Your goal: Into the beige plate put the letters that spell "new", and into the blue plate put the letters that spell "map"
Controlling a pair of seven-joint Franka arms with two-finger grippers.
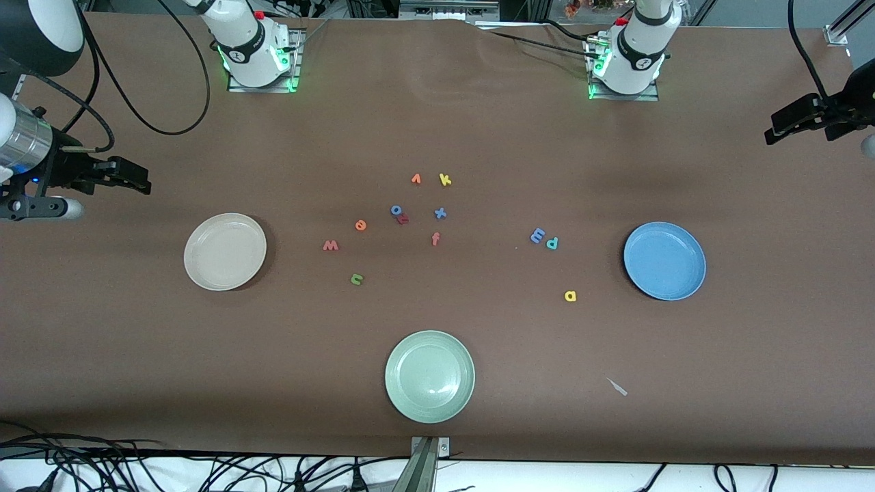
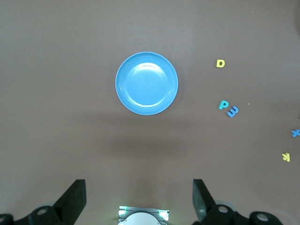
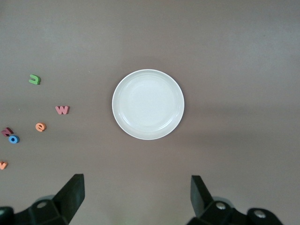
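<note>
Colours on the brown table [image 1: 478, 130]: three plain plates, scattered foam letters.

Beige plate [image 1: 225, 251] cream, no pattern; blue plate [image 1: 664, 261] mid-blue, plain; third plate [image 1: 429, 376] pale green, plain. Letters: "n" [image 1: 357, 278] green, "e" [image 1: 360, 225] orange, "w" [image 1: 331, 245] salmon-red, "m" [image 1: 537, 236] periwinkle-blue, "p" [image 1: 552, 242] teal, "a" [image 1: 570, 296] yellow. Others: "k" [image 1: 445, 180] yellow, "v" [image 1: 416, 179] orange, "f" [image 1: 435, 238] red-orange, "o" [image 1: 396, 210] blue, touching a dull pink-red letter [image 1: 403, 219]; "x" [image 1: 440, 213] blue. Left gripper [image 2: 139, 199] and right gripper [image 3: 137, 197] fingers black. Arm bases [image 1: 256, 51] white with green lights.
</note>
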